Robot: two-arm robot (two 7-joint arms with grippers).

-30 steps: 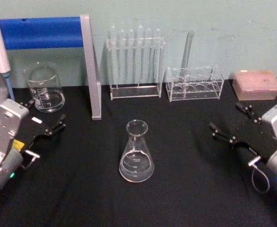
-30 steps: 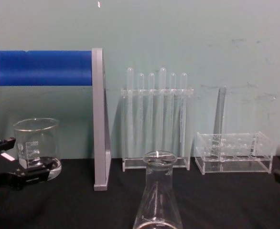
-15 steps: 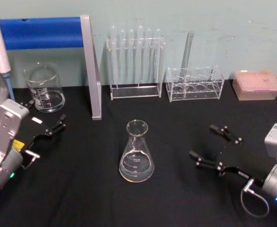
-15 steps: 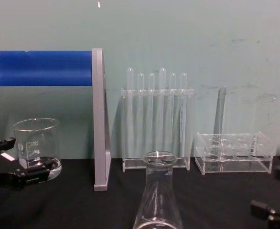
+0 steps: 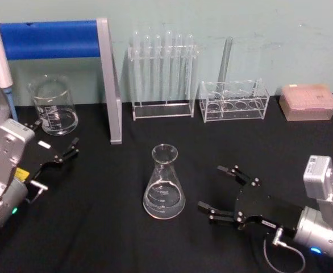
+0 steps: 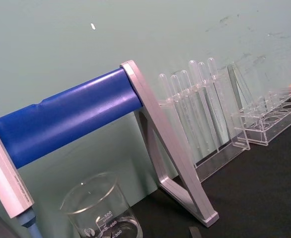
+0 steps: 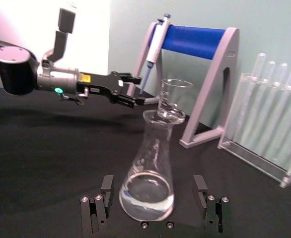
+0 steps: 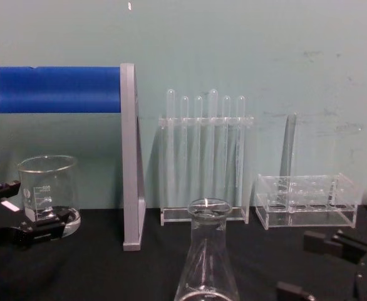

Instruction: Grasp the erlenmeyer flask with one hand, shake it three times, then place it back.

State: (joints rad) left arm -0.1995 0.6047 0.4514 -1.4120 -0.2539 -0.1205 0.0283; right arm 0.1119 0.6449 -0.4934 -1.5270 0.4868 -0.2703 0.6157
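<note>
1. The erlenmeyer flask (image 5: 163,185) stands upright on the black table (image 5: 98,239), about the middle, in front of the test tube rack (image 5: 162,74). There is a little clear liquid in its base.
2. Your right gripper (image 5: 210,187) sits low over the table, just to the right of the flask. Its claw is spread wide and holds nothing. In the head view the fingertips are near the base but apart from it.
3. The right wrist view puts the flask squarely between the 2 fingers (image 7: 102,196), so your line looks good. Hold that heading as you go in.
4. You are level with the upper slope of the flask, which looks like the poorest place to pinch: the sloping glass would likely squeeze out of the claw. I would lift the gripper first and close on the narrow neck, just under the flared rim.
5. Close slowly and evenly. If 1 finger touches first, the flask may slide or tip on the cloth.
6. Lift clear of the table before you shake, and keep the 3 shakes short so the liquid stays down.
7. The left gripper (image 5: 57,136) is parked at the left by the beaker (image 5: 54,108), claw spread and empty. Leave it there.
8. Keep the lift away from the racks behind.
</note>
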